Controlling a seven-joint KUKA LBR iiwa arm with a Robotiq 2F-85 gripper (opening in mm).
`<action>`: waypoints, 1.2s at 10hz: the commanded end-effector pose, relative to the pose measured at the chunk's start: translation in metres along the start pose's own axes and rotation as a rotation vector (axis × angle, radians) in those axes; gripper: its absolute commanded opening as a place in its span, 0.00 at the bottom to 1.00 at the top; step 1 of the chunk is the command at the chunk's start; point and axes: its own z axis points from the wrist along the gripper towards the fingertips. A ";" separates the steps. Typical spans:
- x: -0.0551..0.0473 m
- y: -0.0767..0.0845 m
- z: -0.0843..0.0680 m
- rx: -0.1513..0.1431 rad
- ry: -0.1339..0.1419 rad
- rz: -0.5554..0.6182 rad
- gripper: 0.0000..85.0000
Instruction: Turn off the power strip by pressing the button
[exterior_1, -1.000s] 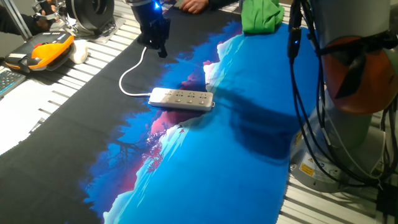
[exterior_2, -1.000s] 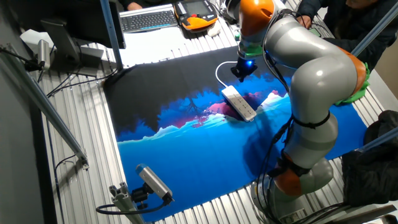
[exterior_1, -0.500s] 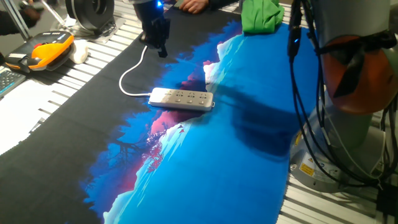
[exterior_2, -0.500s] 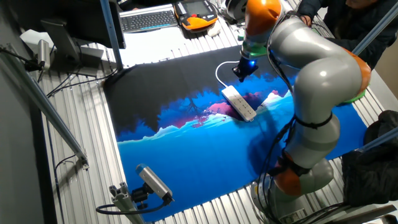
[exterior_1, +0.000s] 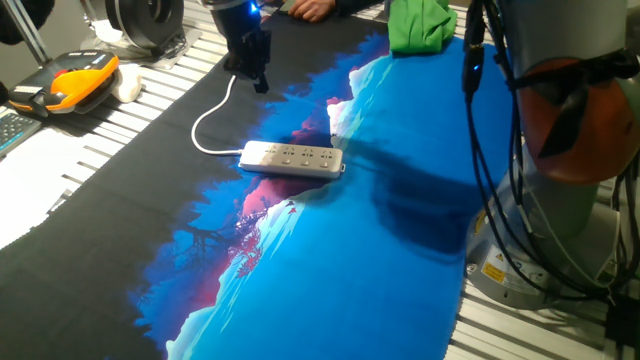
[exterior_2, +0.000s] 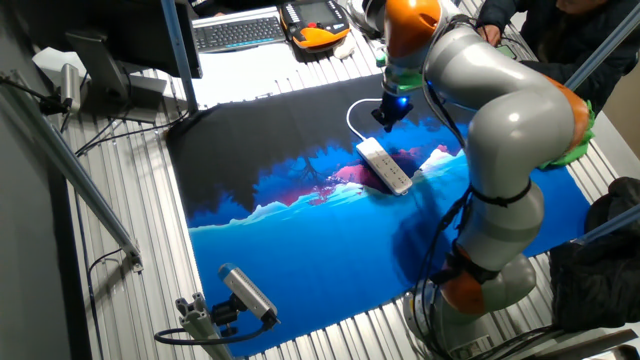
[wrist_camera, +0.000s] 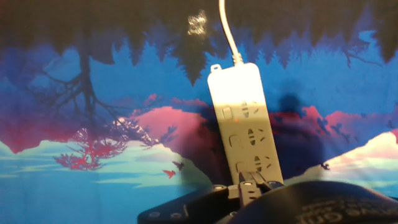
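Hand view puts the power strip (wrist_camera: 244, 121) straight below me, lying flat on the blue-and-black cloth (exterior_1: 330, 260) near the middle of the bench. Nothing is pressed yet: my pincer (exterior_1: 252, 62) hangs well above the cord end, touching nothing, and its fingers are together. The descent and the press are all left. The strip's long axis runs across the cloth, and its white cord (exterior_1: 212, 118) leads off toward the far edge.
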 end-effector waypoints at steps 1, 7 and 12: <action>0.000 0.000 0.000 -0.010 0.024 0.020 0.00; -0.031 0.021 0.032 0.059 0.005 0.001 0.40; -0.051 0.029 0.115 0.075 -0.061 -0.071 0.60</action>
